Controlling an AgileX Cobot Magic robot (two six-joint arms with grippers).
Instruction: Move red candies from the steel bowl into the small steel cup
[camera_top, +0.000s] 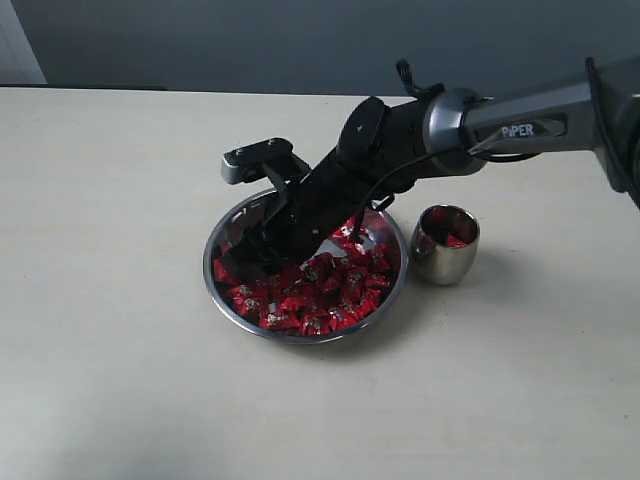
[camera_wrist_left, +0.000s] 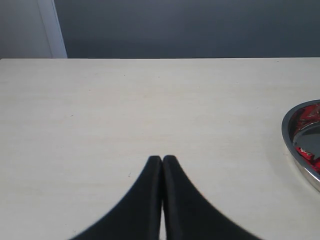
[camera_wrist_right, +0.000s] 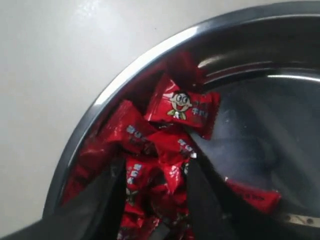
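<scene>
The steel bowl (camera_top: 209, 282) sits mid-table with a heap of red candies (camera_top: 322, 292) in its near half. My right gripper (camera_top: 250, 255) reaches down into the bowl's left side. In the right wrist view its fingers (camera_wrist_right: 156, 167) stand apart, with a clump of red candies (camera_wrist_right: 165, 175) lying below them; another candy (camera_wrist_right: 182, 107) lies just ahead by the rim (camera_wrist_right: 100, 100). The small steel cup (camera_top: 445, 255) stands right of the bowl with red candy (camera_top: 456, 240) inside. My left gripper (camera_wrist_left: 162, 159) is shut and empty over bare table, the bowl's rim (camera_wrist_left: 286, 127) off to one side.
The pale tabletop (camera_top: 120, 300) stretches all round the bowl and cup. A grey wall runs behind the table's far edge (camera_top: 200, 90). The right arm (camera_top: 520, 125) spans above the cup.
</scene>
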